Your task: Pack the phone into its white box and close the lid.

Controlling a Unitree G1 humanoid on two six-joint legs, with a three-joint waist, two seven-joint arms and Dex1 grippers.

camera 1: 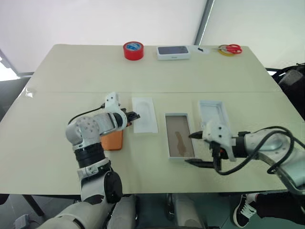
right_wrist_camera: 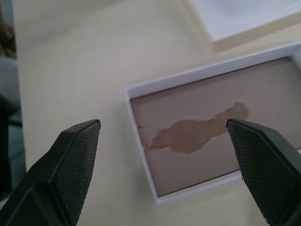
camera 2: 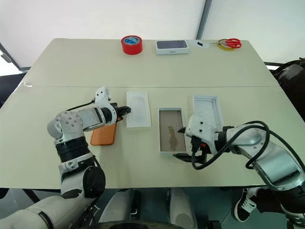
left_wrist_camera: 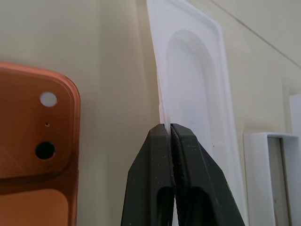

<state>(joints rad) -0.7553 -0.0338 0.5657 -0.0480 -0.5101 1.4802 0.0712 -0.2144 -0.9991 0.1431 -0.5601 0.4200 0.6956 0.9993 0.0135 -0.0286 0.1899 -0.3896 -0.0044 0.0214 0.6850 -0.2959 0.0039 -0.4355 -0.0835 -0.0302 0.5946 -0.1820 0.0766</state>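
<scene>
The left gripper (left_wrist_camera: 170, 129) was pinched tight on the left edge of the thin white insert (camera 1: 144, 114), left of centre in the head view. The phone (camera 1: 112, 140) lay camera side up on the table (camera 1: 71, 71), just left of the insert and partly under the left forearm. The box (camera 1: 179, 135), empty with its tan floor showing, sat at centre, and the lid (camera 1: 211, 112) lay just right of it, slightly higher in the frame. The right gripper (camera 1: 194, 149) hung spread wide beside the box's lower right corner, holding nothing. Along the far edge stood a red tape roll (camera 1: 133, 50), a closed dark-topped box (camera 1: 173, 52) and scissors (camera 1: 230, 48).
</scene>
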